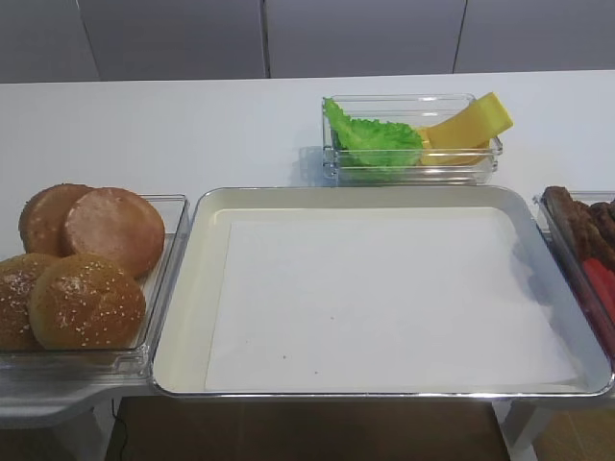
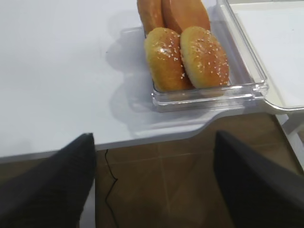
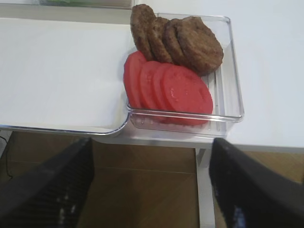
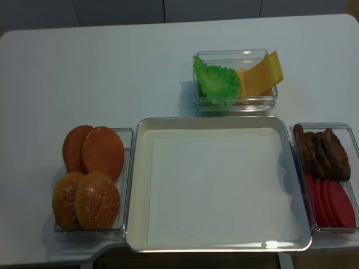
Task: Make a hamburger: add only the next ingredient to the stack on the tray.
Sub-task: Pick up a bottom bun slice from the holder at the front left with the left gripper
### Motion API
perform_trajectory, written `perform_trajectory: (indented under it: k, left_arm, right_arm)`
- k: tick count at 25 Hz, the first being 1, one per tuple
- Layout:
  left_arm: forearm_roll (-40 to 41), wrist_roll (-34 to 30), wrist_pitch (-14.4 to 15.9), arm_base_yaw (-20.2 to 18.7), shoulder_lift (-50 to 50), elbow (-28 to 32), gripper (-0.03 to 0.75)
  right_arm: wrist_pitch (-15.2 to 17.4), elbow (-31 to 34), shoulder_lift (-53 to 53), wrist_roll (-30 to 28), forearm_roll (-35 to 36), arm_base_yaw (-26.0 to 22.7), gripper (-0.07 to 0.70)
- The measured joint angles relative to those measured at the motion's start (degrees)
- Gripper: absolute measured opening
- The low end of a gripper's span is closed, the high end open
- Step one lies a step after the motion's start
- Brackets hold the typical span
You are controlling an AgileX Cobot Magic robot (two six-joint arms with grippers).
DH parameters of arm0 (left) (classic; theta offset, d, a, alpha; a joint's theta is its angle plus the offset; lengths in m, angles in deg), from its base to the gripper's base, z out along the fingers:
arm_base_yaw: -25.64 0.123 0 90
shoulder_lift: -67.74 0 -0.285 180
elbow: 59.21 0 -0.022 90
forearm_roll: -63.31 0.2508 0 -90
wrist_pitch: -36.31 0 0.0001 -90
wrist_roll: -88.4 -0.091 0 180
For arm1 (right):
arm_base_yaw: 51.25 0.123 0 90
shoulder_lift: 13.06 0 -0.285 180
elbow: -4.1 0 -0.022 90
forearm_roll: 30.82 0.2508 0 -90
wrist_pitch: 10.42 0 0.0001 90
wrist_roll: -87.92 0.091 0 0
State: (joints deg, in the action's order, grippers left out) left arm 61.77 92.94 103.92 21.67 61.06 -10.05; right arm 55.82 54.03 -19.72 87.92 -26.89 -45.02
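Note:
The silver tray (image 1: 192, 288) (image 4: 133, 185) fills the middle of the table, its white paper liner bare; no stack is in view. Two smooth flat bun halves (image 1: 113, 229) (image 4: 102, 151) (image 2: 185, 13) lean at the back of a clear tub left of the tray. My left gripper (image 2: 153, 137) is open and holds nothing; it hangs above table height, just past the table's front edge, in front of that tub. My right gripper (image 3: 151, 142) is open too, with only floor between its fingers, above table height, just past the front edge, in front of the tub right of the tray. Neither gripper appears in the high views.
Two sesame-seeded domed buns (image 1: 85, 300) (image 2: 204, 56) fill the front of the bun tub (image 1: 175, 204). A tub (image 1: 480, 165) behind the tray holds lettuce (image 1: 375, 139) and cheese (image 1: 471, 123). A right tub (image 3: 232, 71) holds patties (image 3: 190, 40) and tomato slices (image 3: 175, 88).

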Motion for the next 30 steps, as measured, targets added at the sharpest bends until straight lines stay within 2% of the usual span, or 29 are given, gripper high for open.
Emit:
perform_trajectory:
  k: [9,14,20,22,24,30]
  left_arm:
    - [-1.4,-1.2,-1.0,0.0,-0.8,-4.1,0.555]
    - [-1.4,-2.8,-4.3,0.0,-7.5,-5.7,0.554]
    - [-1.4,-3.2,-8.5,0.0,-20.3,-8.6,0.554]
    - [-1.4,-3.2,-11.3,0.0,-28.1,-9.6,0.554]
    - [-1.4,-3.2,-12.4,0.0,-30.5,-10.2,0.554]
    - [-4.4,-2.3,-16.7,0.0,-48.8,-17.2,0.554]
  right_arm:
    - [0.0,0.0,0.0,0.0,0.0,0.0,0.573]
    - [0.0,0.0,0.0,0.0,0.0,0.0,0.573]
    - [0.0,0.0,0.0,0.0,0.0,0.0,0.573]
    - [0.0,0.0,0.0,0.0,0.0,0.0,0.573]
    - [0.0,0.0,0.0,0.0,0.0,0.0,0.573]
    - [0.0,0.0,0.0,0.0,0.0,0.0,0.573]
